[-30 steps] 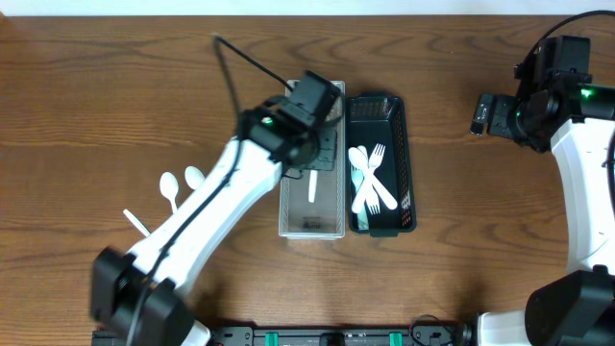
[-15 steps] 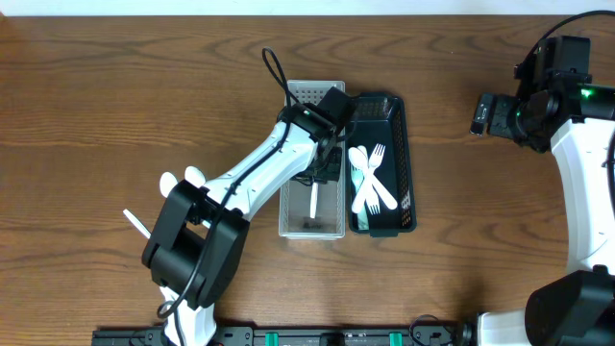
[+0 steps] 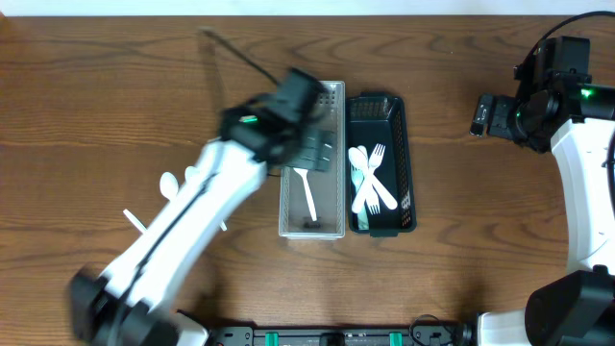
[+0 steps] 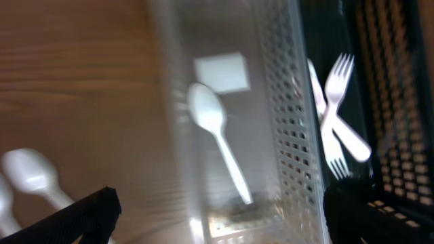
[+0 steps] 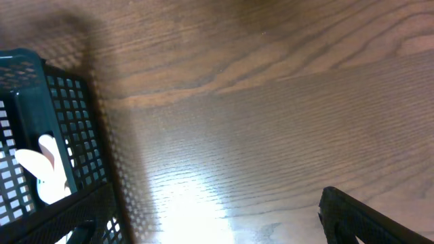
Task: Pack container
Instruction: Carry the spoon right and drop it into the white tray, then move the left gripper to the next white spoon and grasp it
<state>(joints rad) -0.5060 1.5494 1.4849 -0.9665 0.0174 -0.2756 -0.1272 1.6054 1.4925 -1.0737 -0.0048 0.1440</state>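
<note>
A clear perforated container (image 3: 333,106) stands mid-table with one white spoon (image 3: 307,193) lying loose in it. My left gripper (image 3: 314,150) hovers over its upper half, motion-blurred, open and empty. In the left wrist view the spoon (image 4: 215,132) lies on the floor of the clear container (image 4: 281,129), between and beyond my spread fingers (image 4: 87,213). The black basket (image 3: 405,144) beside it holds white forks and spoons (image 3: 370,180). My right gripper (image 3: 483,113) hangs open and empty at the far right, off the basket.
Two more white spoons (image 3: 179,183) and a thin white utensil (image 3: 135,221) lie on the wood left of the container. The right wrist view shows the black basket's corner (image 5: 61,122) and bare tabletop (image 5: 271,135). A black cable (image 3: 240,58) trails behind the left arm.
My left gripper has gone from shut to open and let the spoon drop into the clear container; the arm is swinging away. The right arm has stayed put.
</note>
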